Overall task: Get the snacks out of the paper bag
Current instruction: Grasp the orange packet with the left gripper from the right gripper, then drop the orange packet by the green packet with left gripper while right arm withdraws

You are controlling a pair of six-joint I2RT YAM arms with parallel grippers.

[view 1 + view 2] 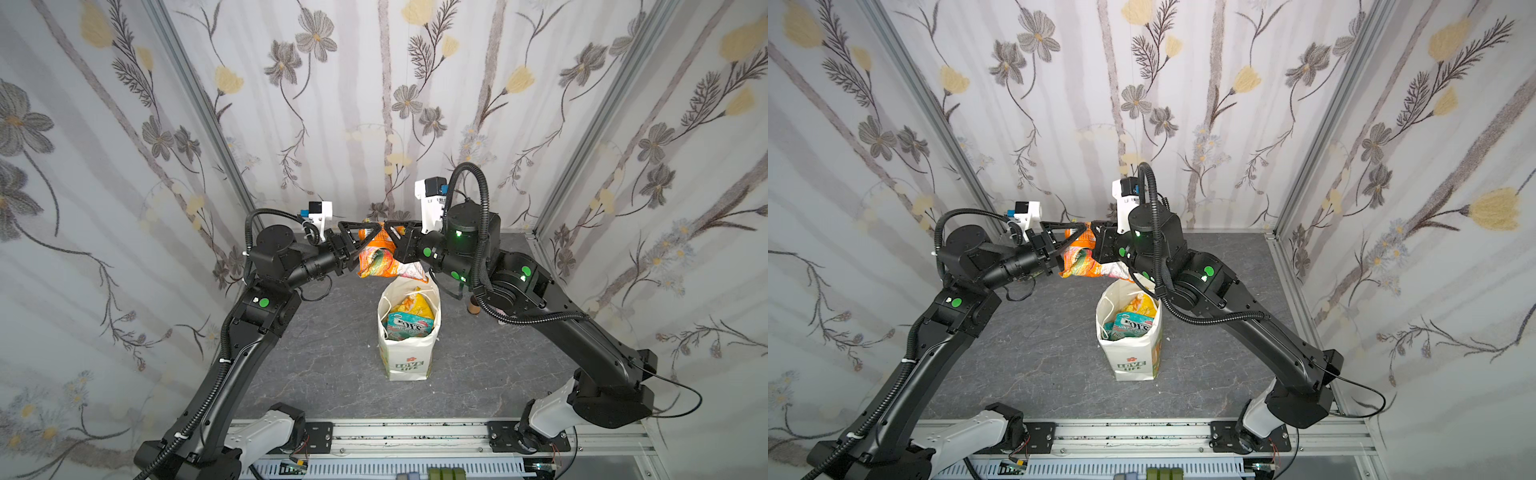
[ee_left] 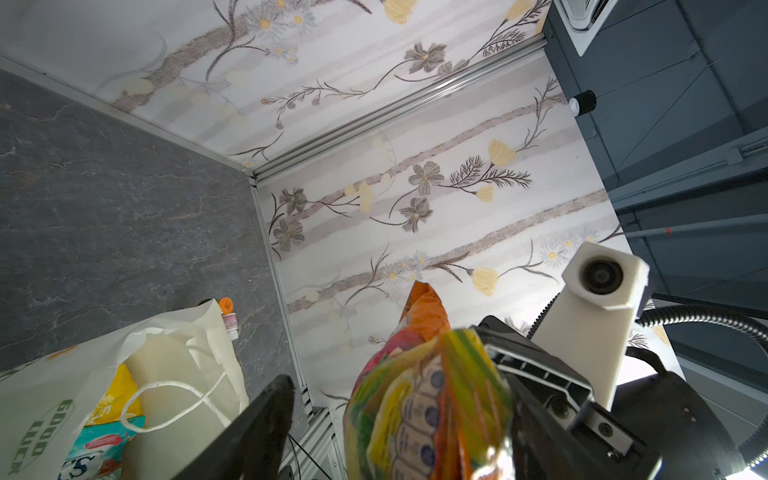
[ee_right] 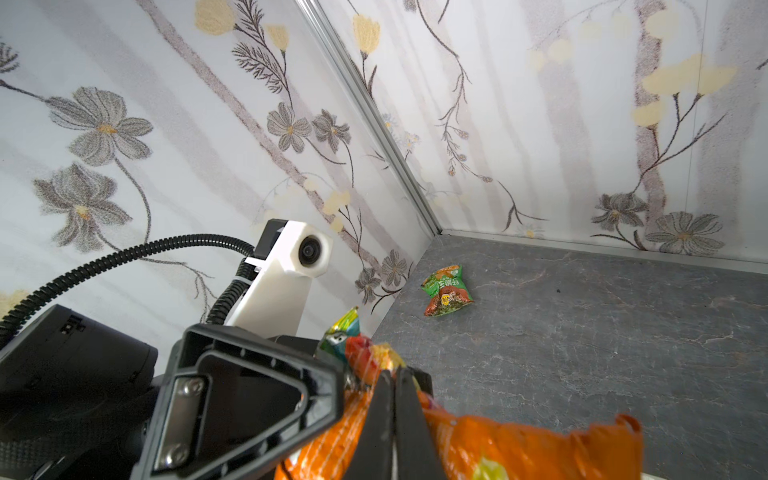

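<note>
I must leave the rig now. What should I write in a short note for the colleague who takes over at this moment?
Right gripper: shut on the orange packet, held above the paper bag.
Left gripper: open, jaws on either side of the same packet, not clamped.
Done: green packet lies on the table near a far corner.
Left: set the orange packet down; the teal packet and yellow packet are in the upright bag, perhaps more beneath.
</note>
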